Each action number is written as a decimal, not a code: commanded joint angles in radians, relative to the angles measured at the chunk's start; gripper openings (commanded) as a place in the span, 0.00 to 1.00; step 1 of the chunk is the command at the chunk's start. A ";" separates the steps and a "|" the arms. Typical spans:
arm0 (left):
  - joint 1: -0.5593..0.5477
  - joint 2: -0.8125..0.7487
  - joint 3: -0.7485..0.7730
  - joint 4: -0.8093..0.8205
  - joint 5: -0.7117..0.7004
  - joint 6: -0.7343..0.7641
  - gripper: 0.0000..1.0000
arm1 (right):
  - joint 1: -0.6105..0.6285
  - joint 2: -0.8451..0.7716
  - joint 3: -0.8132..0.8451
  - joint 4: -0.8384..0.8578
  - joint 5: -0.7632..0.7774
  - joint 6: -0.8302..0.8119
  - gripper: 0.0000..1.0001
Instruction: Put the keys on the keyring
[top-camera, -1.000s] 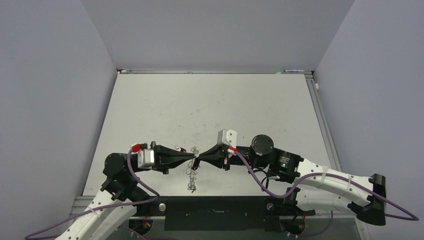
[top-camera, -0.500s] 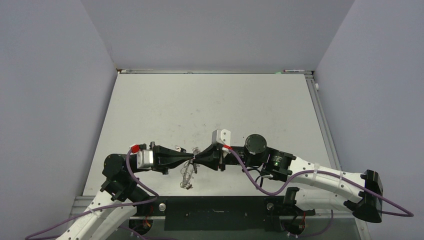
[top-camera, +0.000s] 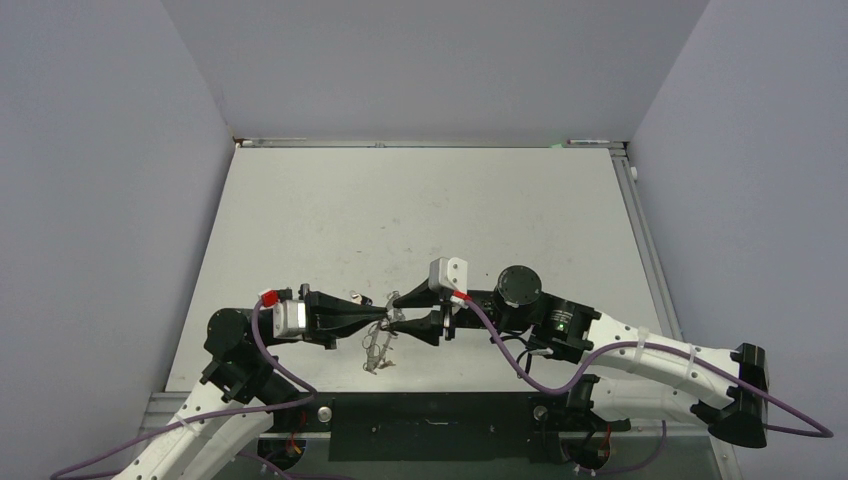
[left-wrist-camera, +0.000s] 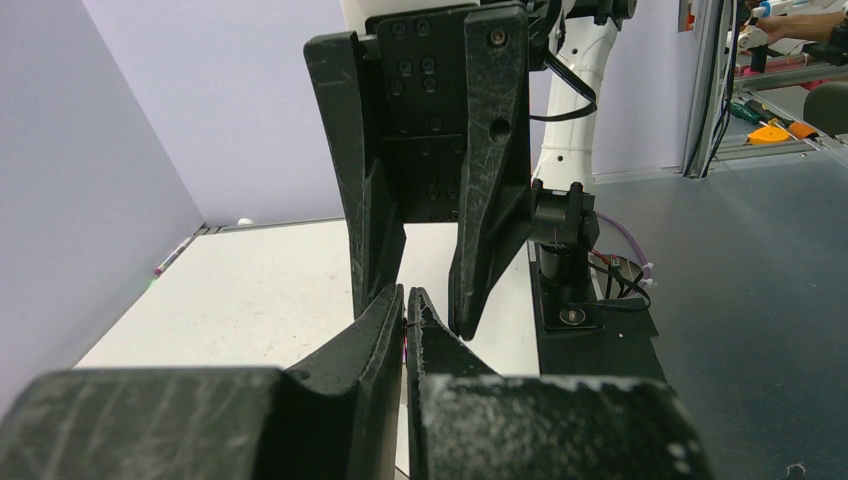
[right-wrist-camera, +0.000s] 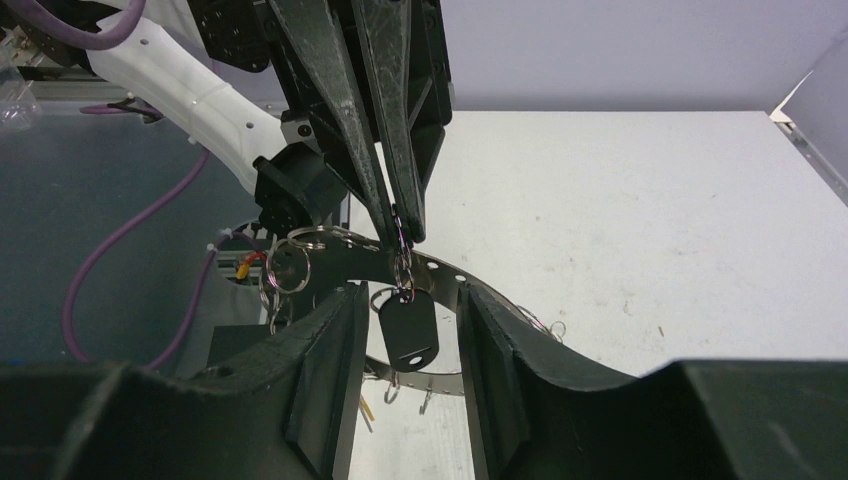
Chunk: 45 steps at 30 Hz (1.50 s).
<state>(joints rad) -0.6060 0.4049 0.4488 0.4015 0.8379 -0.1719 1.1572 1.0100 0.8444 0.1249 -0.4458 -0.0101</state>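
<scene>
One flat, loop-rimmed silver keyring (right-wrist-camera: 350, 260).

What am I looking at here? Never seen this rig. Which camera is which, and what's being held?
These are two robot arms bolted at the near edge of a white table, each ending in a two-finger gripper. The wide picture comes from a fixed camera above and behind them. The other two come from a camera on each wrist, looking out along that arm's own fingers. The left gripper is shut, pinching what looks like a small wire loop on the keyring, a wide flat silver ring. A black-tagged key hangs just below that spot. The right gripper meets it tip to tip, jaws open on either side of the key, gripping nothing.
</scene>
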 joint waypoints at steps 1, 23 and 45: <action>0.006 -0.008 0.019 0.063 -0.011 0.000 0.00 | -0.009 -0.019 0.051 0.051 -0.014 -0.017 0.38; 0.006 -0.012 0.019 0.060 -0.016 0.000 0.00 | -0.008 0.049 0.080 0.076 -0.052 -0.014 0.26; 0.006 -0.011 0.024 0.041 -0.022 0.004 0.09 | -0.007 0.038 0.068 0.066 -0.042 -0.036 0.05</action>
<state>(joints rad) -0.6056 0.4004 0.4488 0.4011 0.8337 -0.1719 1.1572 1.0760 0.8818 0.1421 -0.4835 -0.0196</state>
